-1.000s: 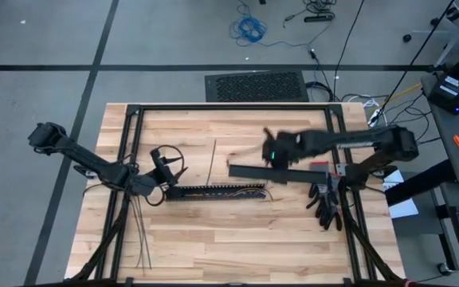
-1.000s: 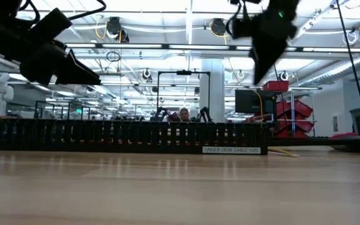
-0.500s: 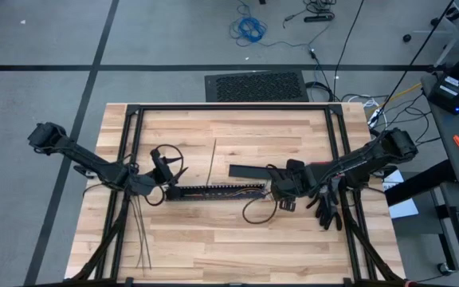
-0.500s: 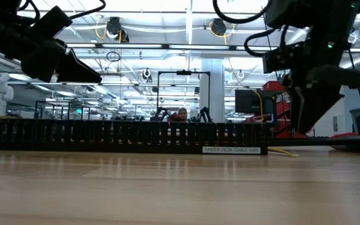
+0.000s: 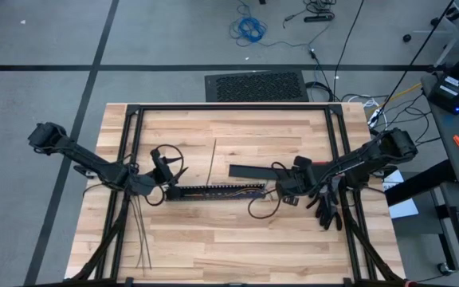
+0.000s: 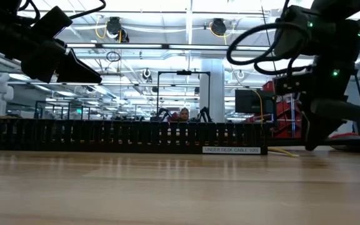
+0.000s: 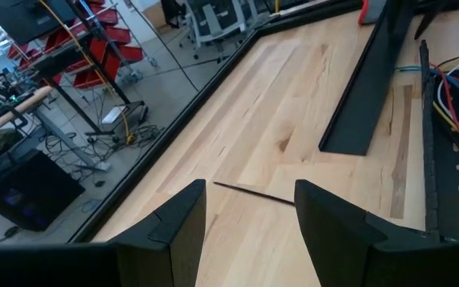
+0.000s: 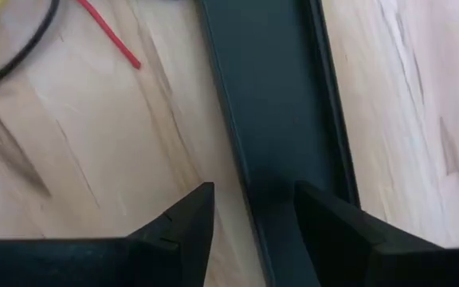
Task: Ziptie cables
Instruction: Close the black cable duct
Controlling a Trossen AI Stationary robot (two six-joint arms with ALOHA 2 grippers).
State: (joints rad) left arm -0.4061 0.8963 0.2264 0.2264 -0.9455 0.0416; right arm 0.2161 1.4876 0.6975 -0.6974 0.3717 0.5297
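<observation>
My left gripper [image 5: 166,190] hangs at the left end of the slotted black duct [image 5: 217,191], just left of centre in the overhead frame. Its fingers [image 7: 180,227] stand apart with nothing between them, bare wood showing in the gap.

My right gripper [image 5: 281,190] sits low over the table at the duct's right end, right of centre. Its fingers [image 8: 188,217] are also apart and hold nothing; through the gap I see wood and the edge of a flat black cover strip [image 8: 281,119].

The cables [image 5: 229,188] lie inside the duct, their long axis running left to right across the frame along with it. In my left wrist view red, blue, white and yellow strands [image 7: 457,84] show at the duct's rim; I cannot count them exactly. One red wire end [image 8: 110,32] lies loose on the wood.

One ziptie [image 5: 215,159] lies alone above the duct, pointing up and down the frame. More zipties [image 5: 142,239] lie at lower left, their long axis also running up and down; there are several, but I cannot count them.

I count one duct and one cover strip [image 5: 249,171], the strip lying left to right just above the duct's right end.
</observation>
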